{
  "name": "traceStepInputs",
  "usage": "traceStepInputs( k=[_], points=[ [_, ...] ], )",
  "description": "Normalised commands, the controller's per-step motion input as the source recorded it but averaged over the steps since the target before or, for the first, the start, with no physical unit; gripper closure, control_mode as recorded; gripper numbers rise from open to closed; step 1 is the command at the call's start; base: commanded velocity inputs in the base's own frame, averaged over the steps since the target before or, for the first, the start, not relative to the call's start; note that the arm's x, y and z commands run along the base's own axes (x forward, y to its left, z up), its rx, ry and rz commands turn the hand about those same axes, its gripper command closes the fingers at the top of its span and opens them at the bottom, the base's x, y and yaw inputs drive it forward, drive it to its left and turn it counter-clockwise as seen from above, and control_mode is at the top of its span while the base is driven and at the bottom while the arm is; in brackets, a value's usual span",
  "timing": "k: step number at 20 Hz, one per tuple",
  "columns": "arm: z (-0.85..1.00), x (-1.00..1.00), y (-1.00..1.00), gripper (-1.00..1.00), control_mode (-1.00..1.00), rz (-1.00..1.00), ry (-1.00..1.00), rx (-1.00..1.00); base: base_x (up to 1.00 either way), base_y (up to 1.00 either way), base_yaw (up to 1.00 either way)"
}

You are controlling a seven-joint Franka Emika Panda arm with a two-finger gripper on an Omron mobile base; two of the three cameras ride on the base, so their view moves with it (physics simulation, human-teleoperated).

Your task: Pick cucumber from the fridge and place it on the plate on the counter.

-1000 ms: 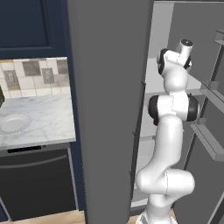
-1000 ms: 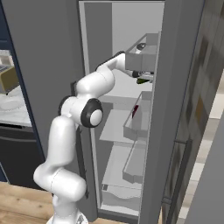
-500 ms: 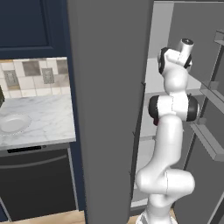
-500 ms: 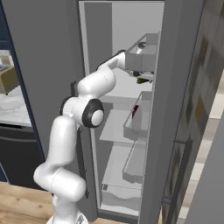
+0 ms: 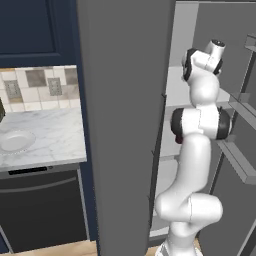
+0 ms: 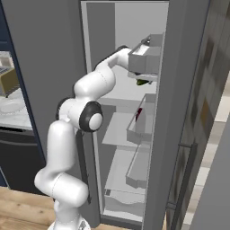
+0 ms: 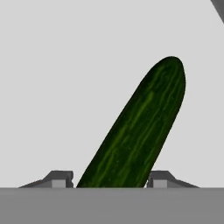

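The dark green cucumber runs slantwise up from between my two finger tips, and my gripper is shut on its lower part, one pad against each side. Seen from the right base, my gripper points down at an upper shelf inside the grey fridge, with a bit of the cucumber showing under the hand. The fridge door stands open on the far side of the arm from the marble counter. The white plate rests on that counter, far to the left.
A dark red bottle lies on a shelf inside the fridge below my hand. More pale grey bins line the lower shelves. A toaster sits on the counter behind the plate. Dark navy cupboards hang above.
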Motion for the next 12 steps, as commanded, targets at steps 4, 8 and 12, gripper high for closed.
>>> traceStepInputs(
  k=[4,8,12],
  points=[
    [0.00,-0.72,0.20,1.00,-1.00,0.14,-0.08,-0.03,0.00,0.00,0.00],
    [0.00,-0.67,0.56,1.00,-1.00,0.10,-0.07,-0.13,0.00,0.00,0.00],
    [0.00,-0.41,0.51,1.00,-1.00,0.15,-0.01,-0.15,0.00,0.00,0.00]
  ],
)
